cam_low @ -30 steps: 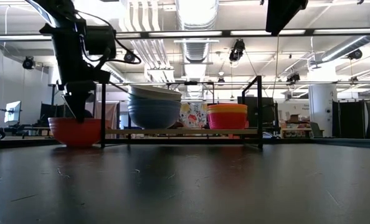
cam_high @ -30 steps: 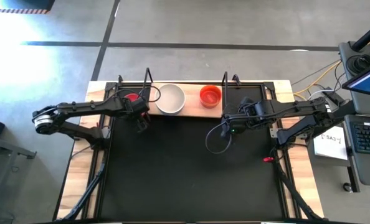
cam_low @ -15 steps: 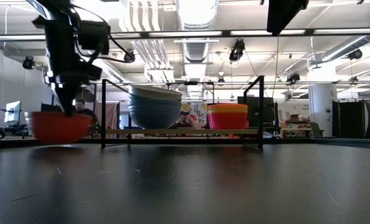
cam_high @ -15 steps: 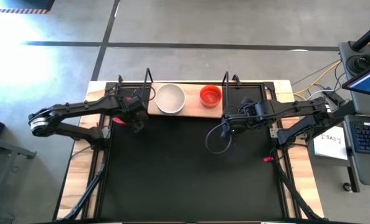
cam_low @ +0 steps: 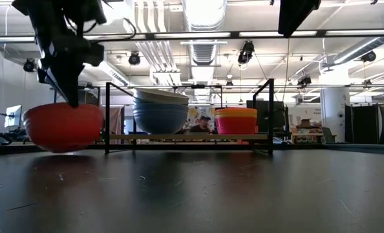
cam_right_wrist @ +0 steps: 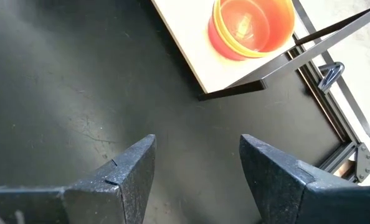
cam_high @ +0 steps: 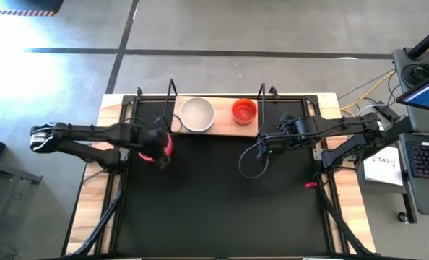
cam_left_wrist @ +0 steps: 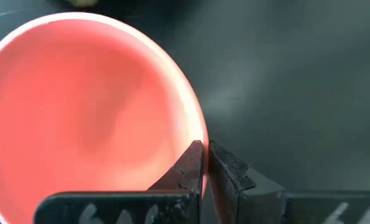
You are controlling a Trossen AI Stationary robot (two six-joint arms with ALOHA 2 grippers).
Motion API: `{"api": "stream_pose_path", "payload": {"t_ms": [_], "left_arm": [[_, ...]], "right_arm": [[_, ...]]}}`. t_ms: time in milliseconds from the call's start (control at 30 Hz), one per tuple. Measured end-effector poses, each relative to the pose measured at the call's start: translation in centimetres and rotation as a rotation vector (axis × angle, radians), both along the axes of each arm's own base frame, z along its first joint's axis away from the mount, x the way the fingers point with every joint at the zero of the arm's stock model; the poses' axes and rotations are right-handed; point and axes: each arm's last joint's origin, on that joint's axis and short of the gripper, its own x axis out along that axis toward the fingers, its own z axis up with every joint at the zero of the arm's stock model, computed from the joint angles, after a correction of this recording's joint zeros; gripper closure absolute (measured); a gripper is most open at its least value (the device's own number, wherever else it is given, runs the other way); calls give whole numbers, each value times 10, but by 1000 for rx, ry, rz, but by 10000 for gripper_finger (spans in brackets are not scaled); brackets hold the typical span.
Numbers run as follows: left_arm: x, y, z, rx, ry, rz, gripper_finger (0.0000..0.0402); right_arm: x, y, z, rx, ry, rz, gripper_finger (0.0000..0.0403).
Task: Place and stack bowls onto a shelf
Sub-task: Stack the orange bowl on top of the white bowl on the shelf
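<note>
Two bowl stacks (cam_high: 198, 114) occupy the shelf (cam_high: 222, 124); left gripper (cam_left_wrist: 203, 163) pinches the glossy red bowl's (cam_left_wrist: 85, 112) rim; right gripper (cam_right_wrist: 197, 155) gapes.

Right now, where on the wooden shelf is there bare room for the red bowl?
Bare board lies on the light wooden shelf between the white-topped bowl stack and the orange bowl stack. The left gripper holds the red plastic bowl.

Your two arms are dark, jointed, with black cables looped along them. The left arm (cam_high: 92, 133) has a silvery round cap at frame left. The right gripper (cam_right_wrist: 194, 168) fingers are matte black wedges, scuffed pale.
</note>
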Motion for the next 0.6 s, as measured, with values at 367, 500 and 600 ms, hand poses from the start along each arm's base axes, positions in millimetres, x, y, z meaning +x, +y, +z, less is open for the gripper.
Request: {"api": "stream_pose_path", "payload": {"t_ms": [367,500,600], "left_arm": [[62,-72,5,-48,-177,-231,401],[97,-97,12,29,-178,-396,401],[124,-115,14,171,-169,-580,401]], "right_arm": [[0,2,-1,36,24,62,184],[5,14,-5,40,65,186,184],[10,27,-10,50,81,285,184]]}}
